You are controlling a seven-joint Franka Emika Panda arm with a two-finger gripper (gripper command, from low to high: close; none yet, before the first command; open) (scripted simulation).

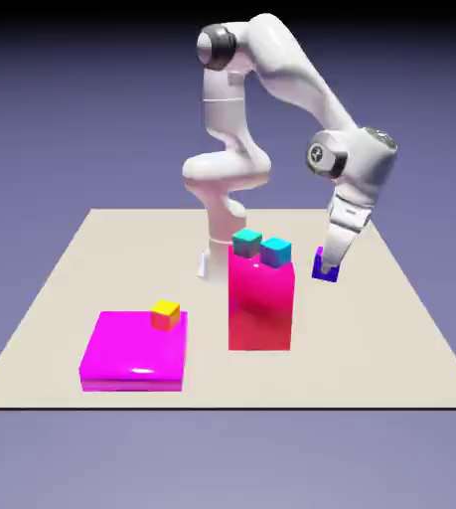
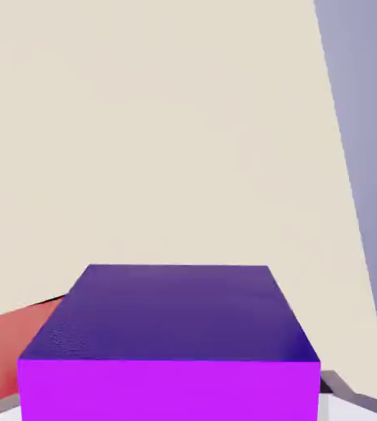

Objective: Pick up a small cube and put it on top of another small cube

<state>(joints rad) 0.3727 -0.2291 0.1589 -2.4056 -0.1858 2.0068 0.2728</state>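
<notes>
My claw (image 1: 329, 266) grips the small purple cube (image 2: 171, 312) at the exterior view's right side of the table (image 1: 102, 268), fingers closed in on its two sides, open only as wide as the cube itself. In the hand view the cube fills the space btwn the tips, large and square-on, w/ pale table beyond it. Whether its underside touches the table or is just clear, I can't tell from these angles. The target, the small blue cube (image 1: 276, 253), sits on top of the tall red block (image 1: 260, 308) near the table's middle, w/ the teal cube (image 1: 247, 243) just beside it, toward the exterior view's left. Nothing rests on the blue cube. The yellow-orange cube (image 1: 165, 315) sits on the flat magenta block (image 1: 134, 348), well apart & no part of this job. Progress, as I judge it: grasp done, approx. half the task; the lift, carry & stack are left. Next I need to go up, well above the red block's top, then across, then down onto the blue cube, centered, & let go. Main risk, IMO: coming in low & clipping the block, or nudging the teal neighbor w/ a finger while setting my cube down.
</notes>
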